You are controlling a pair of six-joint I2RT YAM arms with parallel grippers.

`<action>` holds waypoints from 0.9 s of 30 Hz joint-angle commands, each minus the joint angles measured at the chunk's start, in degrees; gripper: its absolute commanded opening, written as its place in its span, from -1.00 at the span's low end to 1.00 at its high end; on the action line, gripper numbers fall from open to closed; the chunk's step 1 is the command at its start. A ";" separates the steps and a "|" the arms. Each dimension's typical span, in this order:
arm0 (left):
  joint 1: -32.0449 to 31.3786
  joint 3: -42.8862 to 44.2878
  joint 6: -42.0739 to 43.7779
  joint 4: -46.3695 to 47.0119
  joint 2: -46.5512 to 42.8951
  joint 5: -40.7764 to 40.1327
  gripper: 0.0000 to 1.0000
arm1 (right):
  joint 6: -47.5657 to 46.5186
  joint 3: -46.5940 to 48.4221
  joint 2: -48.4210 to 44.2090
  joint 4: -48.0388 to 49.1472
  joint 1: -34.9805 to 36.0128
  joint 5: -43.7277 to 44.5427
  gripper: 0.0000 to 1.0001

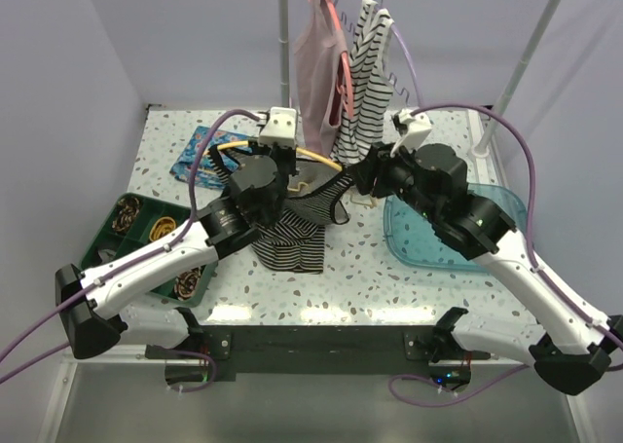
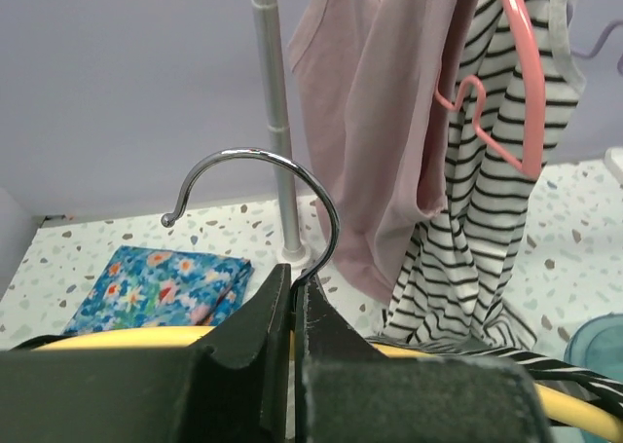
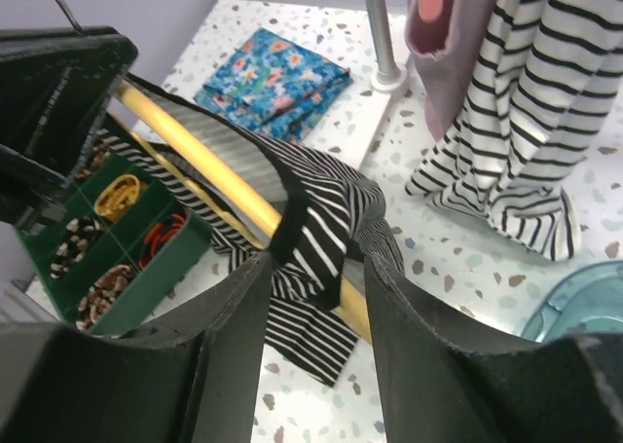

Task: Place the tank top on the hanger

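Two arms meet midway between the side edges of the bench [image 1: 389, 277]: our left gripper [image 2: 295, 279] is clenched on the neck of the hanger [image 3: 200, 156], its bar running left-right, and the tank top [image 3: 326, 219] drapes over that bar between the jaws of the right gripper [image 3: 316, 268], whose hold we cannot tell.

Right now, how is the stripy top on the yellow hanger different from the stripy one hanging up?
The tank top is mostly black with thin white stripes; the hanging top is whiter with bold black stripes. The tank top is bunched above the table, a strap over the yellow hanger; the hanging top dangles full-length. Both have black-and-white stripes.
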 commanded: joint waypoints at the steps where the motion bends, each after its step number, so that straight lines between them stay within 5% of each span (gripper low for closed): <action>1: -0.68 4.20 1.03 -6.03 -1.10 2.04 -1.00 | -5.43 -3.98 -4.07 2.87 -0.56 -0.73 0.05; 8: -1.82 15.96 2.00 -16.84 -1.01 11.61 -1.00 | -16.34 -4.26 -8.83 4.03 -0.64 -19.51 0.32; 17: -3.05 24.67 4.02 -23.17 1.36 18.22 -1.00 | -19.87 0.13 -5.32 3.85 -0.56 -24.74 0.48; 22: -3.40 26.43 3.50 -23.09 1.98 21.21 -1.00 | -18.81 2.69 -3.12 3.06 -0.56 -23.60 0.23; 27: -3.40 26.79 2.36 -22.74 2.68 22.00 -1.00 | -16.71 0.23 -4.26 4.20 -0.56 -22.54 -0.31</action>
